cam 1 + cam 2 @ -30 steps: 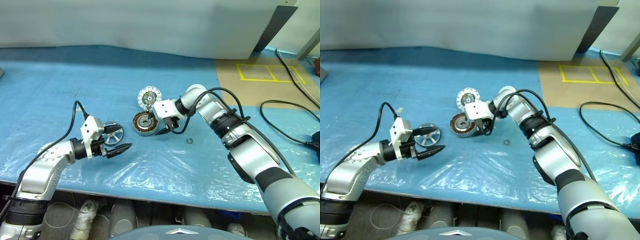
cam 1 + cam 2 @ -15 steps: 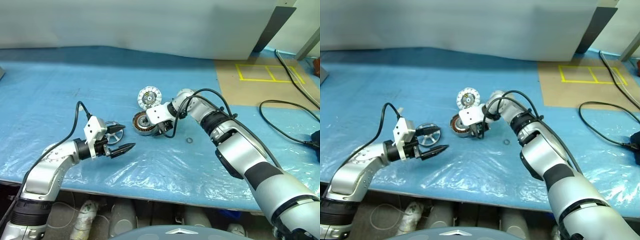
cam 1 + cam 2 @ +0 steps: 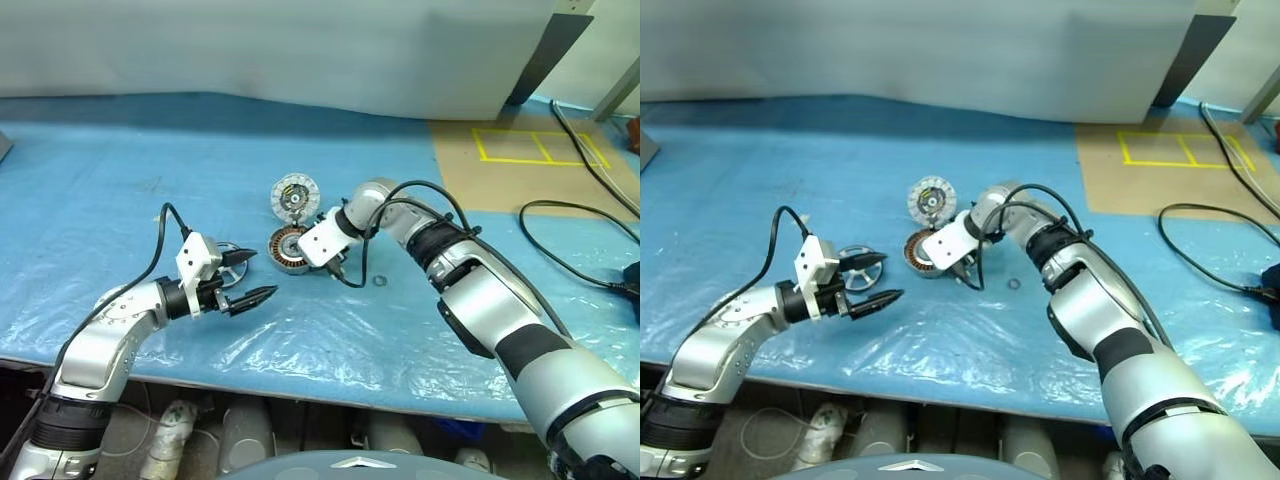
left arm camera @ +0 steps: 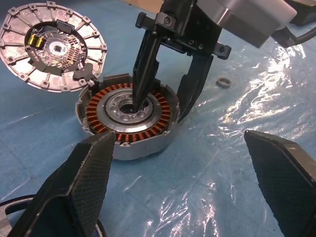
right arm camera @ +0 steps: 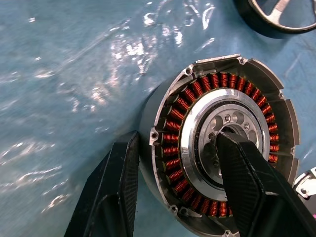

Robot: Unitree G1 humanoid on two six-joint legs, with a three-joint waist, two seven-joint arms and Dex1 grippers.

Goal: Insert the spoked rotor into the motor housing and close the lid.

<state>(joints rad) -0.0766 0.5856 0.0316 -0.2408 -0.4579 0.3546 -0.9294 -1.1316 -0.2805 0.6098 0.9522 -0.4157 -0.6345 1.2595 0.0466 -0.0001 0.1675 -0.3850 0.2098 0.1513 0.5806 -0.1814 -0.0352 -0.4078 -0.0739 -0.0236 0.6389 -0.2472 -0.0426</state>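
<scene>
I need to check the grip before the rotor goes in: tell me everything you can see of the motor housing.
The motor housing is a shallow round silver casing lying flat, open side up, on the blue plastic sheet. Inside, a ring of copper-brown windings surrounds a silver hub with a central hole. The right gripper straddles its wall: one black finger in the hub hole, the other against the outer side. The lid lies close beside it.

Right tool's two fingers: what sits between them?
The motor housing wall and its copper windings: one finger stands in the centre bore, the other outside the casing, seen in both wrist views.
</scene>
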